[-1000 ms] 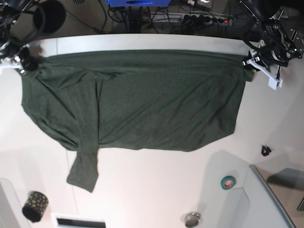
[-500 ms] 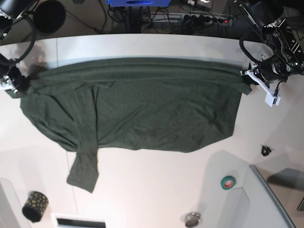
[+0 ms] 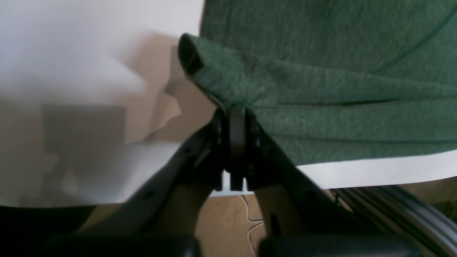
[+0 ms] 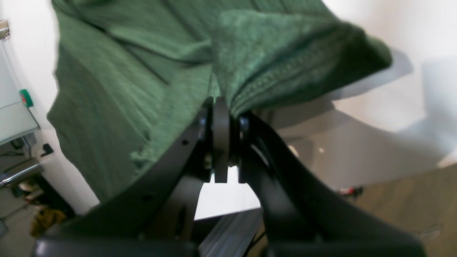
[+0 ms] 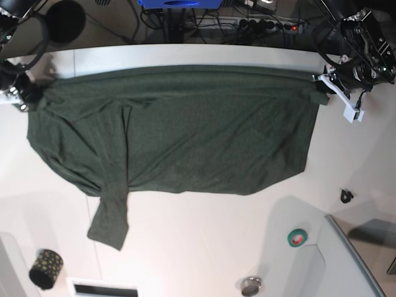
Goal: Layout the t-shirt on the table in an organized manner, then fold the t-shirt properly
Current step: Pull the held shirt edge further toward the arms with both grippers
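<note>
Dark green t-shirt [image 5: 173, 130] spread wide across the white table [image 5: 204, 247], far edge pulled into a nearly straight line along the table's back rim, one sleeve flopping out toward the near side. Looks held this way to tension the fabric between two corners so the body lies flat for the layout part, folding clearly not started yet. Plenty of diagonal wrinkles running through the middle, so probably needs more smoothing. Left gripper [image 3: 235, 110] clamped tight on a bunched corner of the cloth, jaws pressed together with fabric flaring out right above them. Right gripper [image 4: 223, 107] same deal, pinched closed on a thick wad of hem-like material, stitching visible just past the tips. Both arms stretched out to opposite ends of the table's far edge in the base view, left gripper [image 5: 322, 86] on that view's right, right gripper [image 5: 28, 93] on its left, wrists low and close to the surface. Further out: a roll of green tape [image 5: 297, 237] near the grey tray [image 5: 352, 260], a small dark patterned cup [image 5: 46, 268] at the near corner.
</note>
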